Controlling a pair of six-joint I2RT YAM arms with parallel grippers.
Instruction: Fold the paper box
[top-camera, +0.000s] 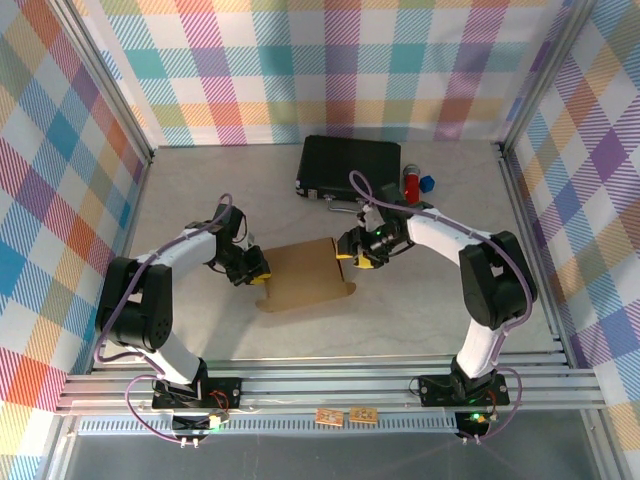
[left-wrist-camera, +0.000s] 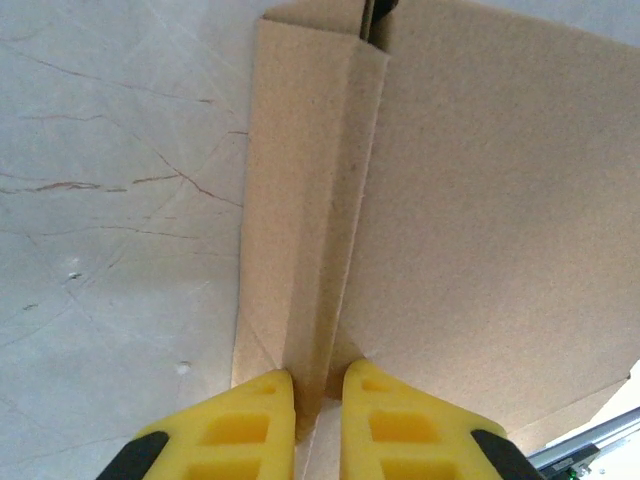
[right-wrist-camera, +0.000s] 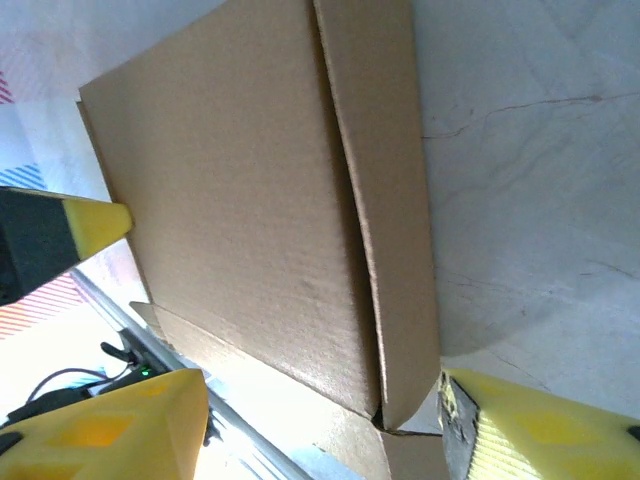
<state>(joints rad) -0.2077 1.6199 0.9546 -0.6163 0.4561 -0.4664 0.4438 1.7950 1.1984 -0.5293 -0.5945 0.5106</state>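
Mid-fold on the pale veined table: the paper box lies between the two arms, its left edge at the left gripper and its right edge at the right gripper, with the black case well beyond both. The left gripper's yellow fingers sit close together on either side of the left side wall. This doubled strip of cardboard runs straight ahead from the fingertips and stands up beside the broad panel to its right. The fingers appear to be pinching the wall at its near end. The right gripper is spread wide, one finger to each side of the right side flap, which runs along the panel's edge just ahead of it. Neither of its fingers appears to touch the cardboard. The step in hand looks to be forming the side walls, the left one creased and gripped and the right one not yet taken up. By that reading, the next move calls for the right gripper to close on its flap and turn it upright along the crease. The left grip would open before the right one closes.
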